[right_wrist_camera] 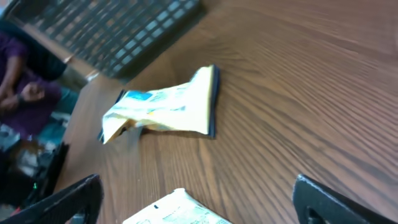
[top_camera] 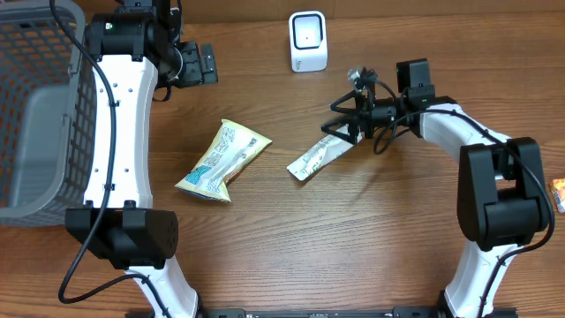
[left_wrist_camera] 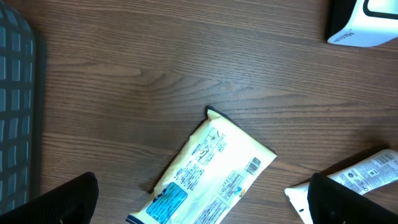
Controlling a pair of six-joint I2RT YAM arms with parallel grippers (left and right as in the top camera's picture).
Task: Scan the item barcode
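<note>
White sachet is flat on the counter, lying diagonally near mid-counter. Its upper end sits right at the right gripper. In the right wrist view the lower end shows at the bottom edge between the two fingers, which are spread wide on either side. Nothing is pinched. I can't tell whether a fingertip touches the sachet.

Scanner is a white box standing upright at the far side of the counter. It is up and left of the right gripper and well apart from the sachet.

Yellow packet is also flat on the counter, left of the sachet with a gap between them. In the left wrist view it is face up, with a barcode readable near one corner. The sachet's end shows at the lower right and the scanner at the top right.

Left gripper hangs above the counter beyond the yellow packet. Its fingers are spread wide and hold nothing.

Grey mesh basket is at the counter's left end, beside the left arm. A small orange thing sits at the right edge, too small to identify.
</note>
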